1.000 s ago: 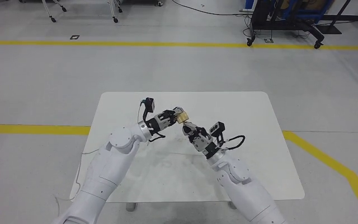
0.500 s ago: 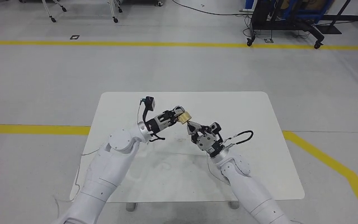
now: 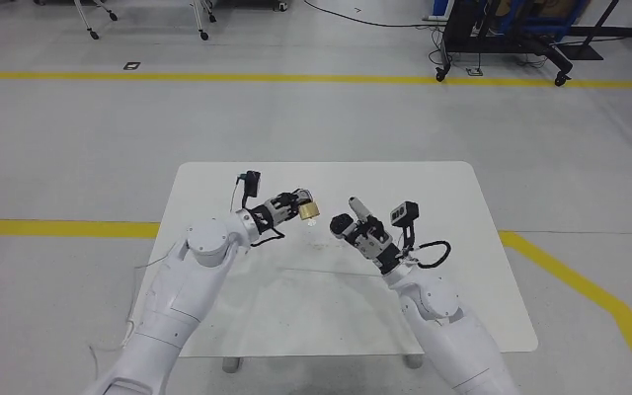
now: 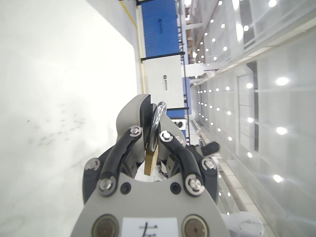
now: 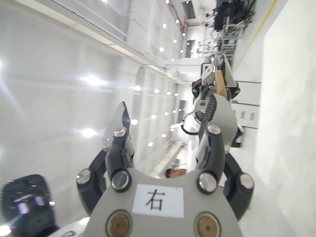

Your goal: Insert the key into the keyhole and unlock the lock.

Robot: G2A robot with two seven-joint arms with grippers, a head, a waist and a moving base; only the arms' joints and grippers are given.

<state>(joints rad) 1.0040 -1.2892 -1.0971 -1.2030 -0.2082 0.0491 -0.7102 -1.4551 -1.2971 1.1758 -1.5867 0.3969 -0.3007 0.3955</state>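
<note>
Since the earlier frames, the right end effector (image 3: 345, 214) has drawn back to the right, away from the lock (image 3: 309, 210). The left arm has carried the lock slightly left. The two were close together and now stand apart above the bench (image 3: 434, 296).

Left end effector (image 4: 154, 114): closed on the lock. The pads grip the steel shackle (image 4: 158, 110). The brass body (image 4: 151, 160) projects clear of the pads, back toward the wrist.

Right end effector: spread wide, with nothing between its fingers (image 5: 219, 117).

Key: not discernible. Whether it sits in the keyhole cannot be determined.

Governing relation: the lock is held off the bench, directly left of the right end effector, at about the same distance from the robot. In the right wrist view it appears ahead, beyond one fingertip, with its narrow edge on. Its long axis runs roughly crosswise to the line of approach. The right arm is free. Any return to the lock calls for leftward travel, lined up with the keyhole end of the body.
</note>
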